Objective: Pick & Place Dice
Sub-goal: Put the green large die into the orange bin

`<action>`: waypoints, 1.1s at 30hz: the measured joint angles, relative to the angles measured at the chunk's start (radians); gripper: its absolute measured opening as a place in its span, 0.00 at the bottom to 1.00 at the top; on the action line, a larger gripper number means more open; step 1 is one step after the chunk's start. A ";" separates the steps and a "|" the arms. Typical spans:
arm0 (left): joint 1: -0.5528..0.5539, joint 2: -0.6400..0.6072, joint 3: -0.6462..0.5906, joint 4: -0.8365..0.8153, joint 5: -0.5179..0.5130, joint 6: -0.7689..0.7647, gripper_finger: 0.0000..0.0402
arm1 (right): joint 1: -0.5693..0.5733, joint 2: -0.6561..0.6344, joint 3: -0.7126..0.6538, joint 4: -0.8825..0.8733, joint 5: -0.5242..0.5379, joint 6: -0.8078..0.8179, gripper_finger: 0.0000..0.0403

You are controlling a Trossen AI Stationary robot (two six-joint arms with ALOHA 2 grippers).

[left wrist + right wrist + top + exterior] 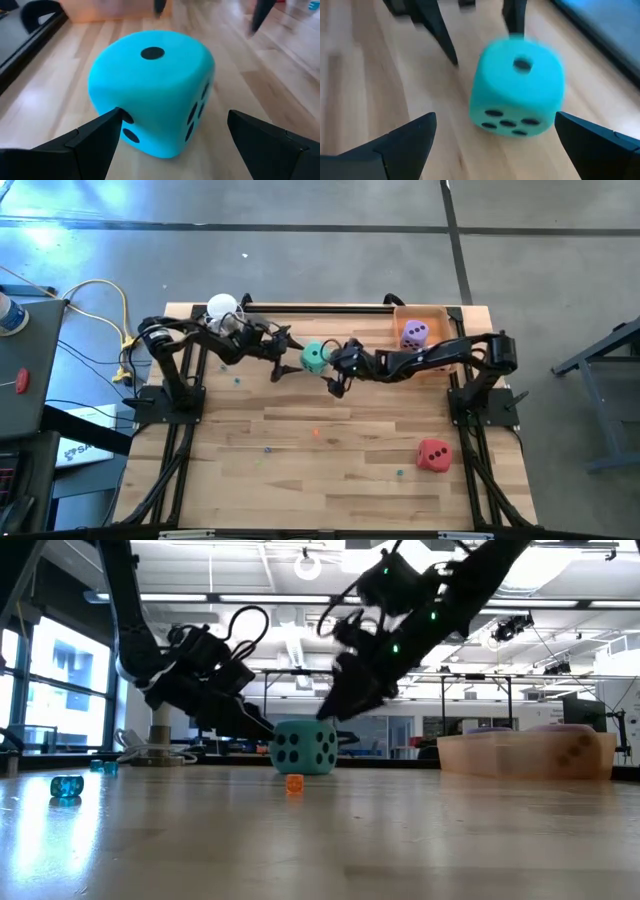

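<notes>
We see the soft mint green die with dark pips [315,357] resting on the wooden table [330,470], one pip up, between both pincers. Our left gripper [170,145] has its fingers spread and the die just ahead of them; the right gripper [495,150] faces it from the other side, likewise spread (neither touches it).

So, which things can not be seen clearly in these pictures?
- Pink die: in no view.
- Purple die: low view, only a dim shape behind the tray wall.
- Red die: high view, pips too small to count.
- Green die: right wrist view, blurred.
- Small beads: too small to make out.
</notes>
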 joint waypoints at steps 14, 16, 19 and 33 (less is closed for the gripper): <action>-0.036 0.001 0.000 -0.012 -0.007 -0.019 0.88 | 0.001 0.115 0.001 0.055 0.209 0.019 0.99; -0.036 0.001 0.000 -0.012 -0.007 -0.022 0.88 | 0.001 0.115 0.001 0.048 0.210 0.016 0.99; -0.036 0.001 0.000 -0.012 -0.007 -0.022 0.88 | 0.001 0.115 0.001 0.032 0.243 0.013 0.99; -0.036 0.001 0.000 -0.012 -0.056 -0.015 0.88 | 0.040 0.115 0.000 0.007 0.315 -0.138 0.99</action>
